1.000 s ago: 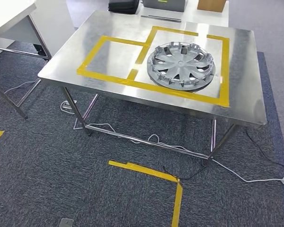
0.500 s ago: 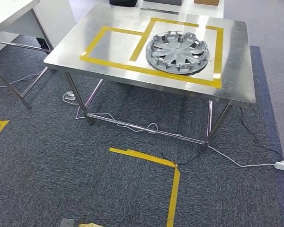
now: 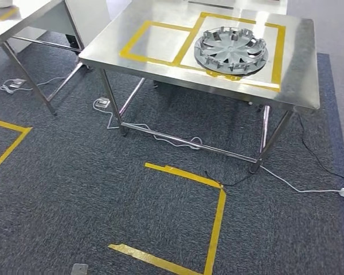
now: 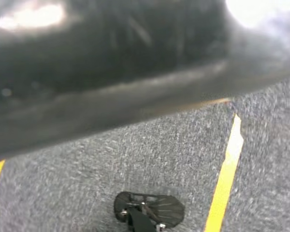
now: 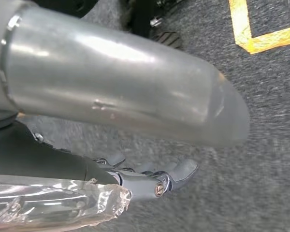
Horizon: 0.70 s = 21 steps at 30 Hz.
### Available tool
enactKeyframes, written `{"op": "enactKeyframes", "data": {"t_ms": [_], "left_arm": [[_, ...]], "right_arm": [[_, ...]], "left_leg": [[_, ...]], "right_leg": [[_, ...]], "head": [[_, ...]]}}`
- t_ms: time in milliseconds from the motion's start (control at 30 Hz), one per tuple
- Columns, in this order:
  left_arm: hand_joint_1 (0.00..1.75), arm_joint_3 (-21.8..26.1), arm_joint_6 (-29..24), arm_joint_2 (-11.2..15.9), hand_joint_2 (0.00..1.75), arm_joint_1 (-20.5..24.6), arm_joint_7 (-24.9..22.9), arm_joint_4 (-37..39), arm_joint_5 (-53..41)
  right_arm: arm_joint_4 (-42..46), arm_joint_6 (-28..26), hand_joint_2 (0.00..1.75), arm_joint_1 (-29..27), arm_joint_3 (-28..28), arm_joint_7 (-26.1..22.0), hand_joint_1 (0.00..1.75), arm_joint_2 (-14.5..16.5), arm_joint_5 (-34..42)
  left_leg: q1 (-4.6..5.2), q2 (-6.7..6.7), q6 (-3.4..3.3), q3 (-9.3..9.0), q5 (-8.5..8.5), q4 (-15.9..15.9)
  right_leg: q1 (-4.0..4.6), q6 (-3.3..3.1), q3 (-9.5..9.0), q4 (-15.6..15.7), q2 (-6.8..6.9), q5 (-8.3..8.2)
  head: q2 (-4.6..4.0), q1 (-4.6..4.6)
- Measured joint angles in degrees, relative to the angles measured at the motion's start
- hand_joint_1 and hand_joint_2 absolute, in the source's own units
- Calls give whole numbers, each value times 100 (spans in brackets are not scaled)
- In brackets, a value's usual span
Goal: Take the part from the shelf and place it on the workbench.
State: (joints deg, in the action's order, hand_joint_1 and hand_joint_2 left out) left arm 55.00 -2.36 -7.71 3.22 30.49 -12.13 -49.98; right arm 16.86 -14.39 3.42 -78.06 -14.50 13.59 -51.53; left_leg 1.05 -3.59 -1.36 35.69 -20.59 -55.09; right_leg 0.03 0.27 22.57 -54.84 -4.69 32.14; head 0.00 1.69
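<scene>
Simply part point(image 3: 231, 50) on workbench point(image 3: 300, 86)

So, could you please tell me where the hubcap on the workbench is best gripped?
Probably by its outer rim, from the near side. The hubcap lies flat in the right taped box on the workbench, clips upward, so the raised rim gives fingers an edge, while the shallow centre offers little to close on.

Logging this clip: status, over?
Right hand hanging over carpet, holding nothing. Wheel cover flat on workbench, in right taped box. Nothing in the way.
</scene>
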Motion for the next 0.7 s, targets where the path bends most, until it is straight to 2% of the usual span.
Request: {"op": "enactKeyframes", "data": {"t_ms": [33, 67, 100, 133, 167, 233, 267, 300, 333, 367, 400, 433, 467, 500, 533, 567, 600, 633, 667, 700], "left_arm": [[0, 9, -8, -3, 0, 0, 3, -2, 1], [0, 23, -17, -3, 0, -6, 3, -2, 1], [0, 39, -28, -1, 0, -15, 1, -2, -1], [0, 57, -41, 1, 0, -25, -5, -2, -8], [0, 72, -53, 1, 0, -31, -12, -2, -19], [0, 91, -69, -2, 0, -32, -29, -2, -40], [0, 97, -74, -3, 0, -33, -37, -2, -45], [0, 104, -77, -4, 0, -39, -48, -2, -46], [0, 114, -81, -6, 0, -48, -57, -2, -46], [0, 123, -85, -7, 0, -57, -66, -2, -46], [0, 131, -90, -9, 0, -62, -72, -3, -46], [0, 137, -96, -15, 0, -58, -75, -4, -45], [0, 139, -101, -21, 0, -46, -78, -6, -45], [0, 143, -106, -27, 0, -35, -80, -8, -45], [0, 149, -110, -30, 0, -29, -83, -10, -45], [0, 158, -114, -30, 0, -35, -84, -11, -45], [0, 170, -117, -30, 0, -53, -86, -11, -44], [0, 182, -123, -31, 0, -69, -88, -12, -44], [0, 197, -132, -37, 0, -74, -90, -13, -44], [0, 210, -139, -44, 0, -71, -91, -13, -44]], "right_arm": [[-2, 5, 0, 2, 9, -4, 0, -5, -9], [-8, 10, 0, 2, 16, -5, 0, -8, -18], [-13, 14, 0, 3, 22, -5, 0, -8, -28], [-19, 17, 0, -1, 28, -2, 0, -8, -41], [-23, 20, 0, -13, 34, 0, 0, -8, -55], [-25, 22, 0, -38, 49, 5, 0, -9, -78], [-25, 23, 0, -48, 56, 7, 0, -10, -85], [-25, 26, 0, -51, 62, 9, 0, -10, -89], [-26, 28, 0, -50, 67, 10, 0, -11, -92], [-26, 31, 0, -49, 70, 10, 0, -11, -96], [-27, 32, 0, -47, 73, 10, 0, -12, -103], [-27, 33, 0, -47, 77, 10, 0, -14, -112], [-28, 34, 0, -47, 81, 9, 0, -17, -125], [-29, 36, 0, -41, 86, 9, 0, -19, -138], [-31, 37, 0, -32, 95, 9, 0, -21, -149], [-32, 38, 0, -18, 103, 8, 0, -22, -159], [-33, 38, 0, -3, 112, 8, 0, -23, -169], [-33, 38, 0, 7, 120, 7, 0, -24, -180], [-33, 38, 0, 7, 125, 5, 0, -26, -189], [-33, 38, 0, -3, 128, 4, 0, -30, -197]], "left_leg": [[2, -60, 25, 37, 76, 2], [-8, -109, 51, 70, 135, 4], [-18, -92, 76, 107, 103, -26], [-27, -27, 102, 161, -46, -140], [-40, 73, 129, 233, -302, -357], [-80, 247, 194, 403, -888, -1064], [-108, 278, 230, 463, -1021, -1431], [-139, 295, 263, 473, -987, -1694], [-170, 312, 293, 414, -840, -1803], [-197, 345, 319, 260, -658, -1711], [-218, 431, 339, 1, -535, -1421], [-221, 550, 350, -319, -541, -1003], [-209, 658, 319, -608, -632, -589], [-191, 733, 275, -805, -749, -268], [-168, 740, 224, -888, -844, -94], [-155, 699, 161, -882, -872, -40], [-153, 653, 121, -852, -859, -30], [-153, 607, 79, -829, -833, -28], [-152, 557, 32, -803, -801, -21], [-145, 502, -7, -766, -768, -19]], "right_leg": [[12, 2, -96, 188, 20, 54], [8, -6, -64, 206, 83, 42], [7, -39, -18, 193, 159, 0], [3, -85, 29, 199, 243, -44], [-6, -128, 85, 205, 335, -98], [4, -163, 214, 201, 519, -202], [5, -156, 286, 195, 616, -255], [3, -144, 365, 183, 709, -306], [0, -126, 450, 165, 795, -351], [-6, -104, 533, 137, 873, -390], [-10, -78, 592, 95, 942, -420], [-10, -47, 657, 44, 1006, -436], [-7, -13, 689, -7, 1066, -448], [-2, 24, 711, -57, 1127, -460], [-4, 61, 739, -90, 1187, -474], [-12, 98, 737, -110, 1237, -487], [-29, 137, 765, -150, 1190, -468], [-47, 171, 814, -246, 1057, -389], [-60, 196, 909, -452, 880, -244], [-67, 213, 1064, -789, 681, -39]], "head": [[0, 3], [0, 1], [0, -1], [0, -13], [0, -30], [0, -51], [0, -54], [0, -53], [0, -54], [0, -53], [0, -54], [0, -59], [0, -59], [0, -65], [0, -64], [0, -65], [0, -65], [0, -52], [0, -44], [0, -31]]}}
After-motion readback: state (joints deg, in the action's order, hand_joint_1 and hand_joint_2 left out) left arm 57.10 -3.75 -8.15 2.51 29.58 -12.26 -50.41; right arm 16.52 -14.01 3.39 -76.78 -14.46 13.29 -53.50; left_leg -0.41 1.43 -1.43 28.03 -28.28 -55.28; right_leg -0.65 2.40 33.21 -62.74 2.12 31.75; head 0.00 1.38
